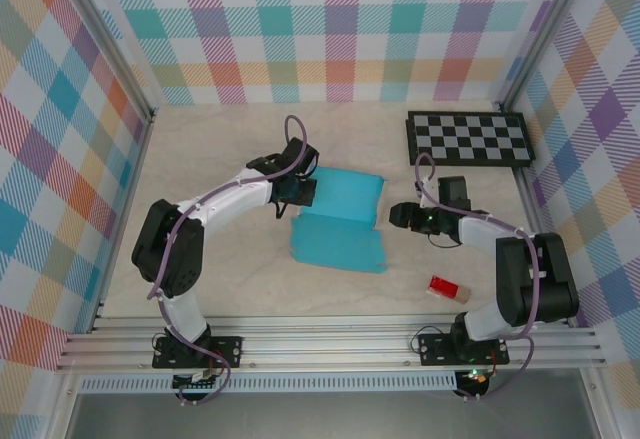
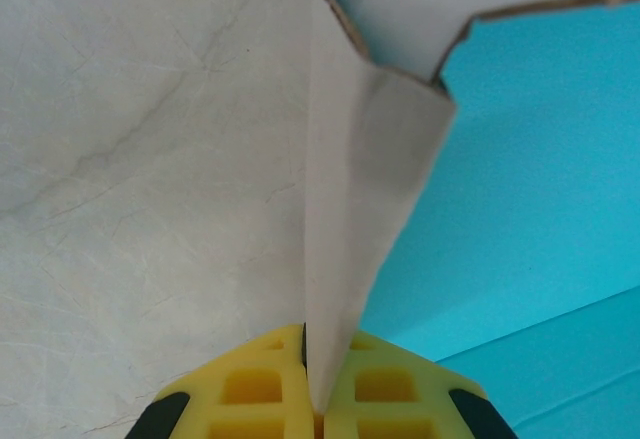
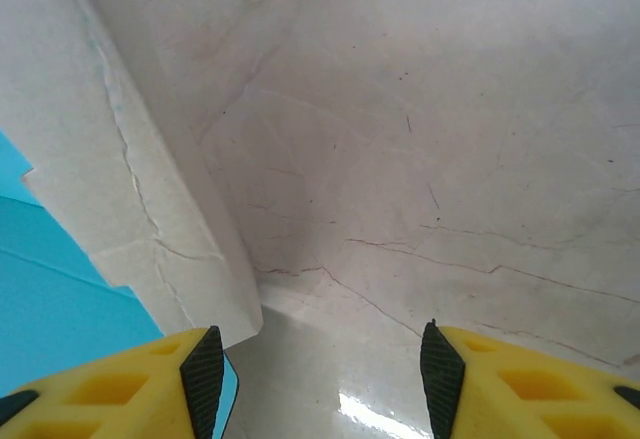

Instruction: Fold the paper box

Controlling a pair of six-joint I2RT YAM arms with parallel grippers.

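Note:
The paper box (image 1: 338, 221) lies teal face up in the middle of the table, creased across its width. My left gripper (image 1: 296, 189) is at its upper left corner, shut on a white flap (image 2: 350, 239) that stands up between the yellow fingers (image 2: 250, 389). My right gripper (image 1: 400, 216) sits just off the box's right edge, open, its fingers (image 3: 205, 374) apart over bare table. A white tab of the box (image 3: 150, 199) rises at the left of the right wrist view, with teal (image 3: 50, 289) below it.
A black-and-white checkerboard (image 1: 467, 138) lies at the back right. A small red block (image 1: 444, 287) sits near the front right, beside the right arm. Plaid walls and metal rails enclose the table.

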